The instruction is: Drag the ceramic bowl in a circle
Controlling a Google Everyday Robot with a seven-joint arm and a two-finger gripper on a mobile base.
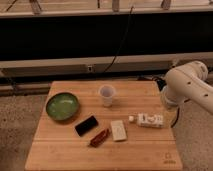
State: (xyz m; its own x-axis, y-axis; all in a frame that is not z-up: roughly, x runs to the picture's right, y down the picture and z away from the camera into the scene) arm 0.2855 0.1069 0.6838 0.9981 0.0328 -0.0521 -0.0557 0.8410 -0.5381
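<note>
The ceramic bowl (62, 106) is a round shallow green bowl with a darker rim. It stands on the left part of the wooden table (145, 150). My white arm (187, 86) shows at the right edge of the view, beside the table's right side and far from the bowl. My gripper is in view, open, at the end of the arm's rounded links.
A small translucent white cup (106, 95) stands at the table's middle back. A black flat object (86, 125), a red packet (99, 138) and a white rectangular item (118, 130) lie mid-table. A white bottle (147, 120) lies on its side at the right.
</note>
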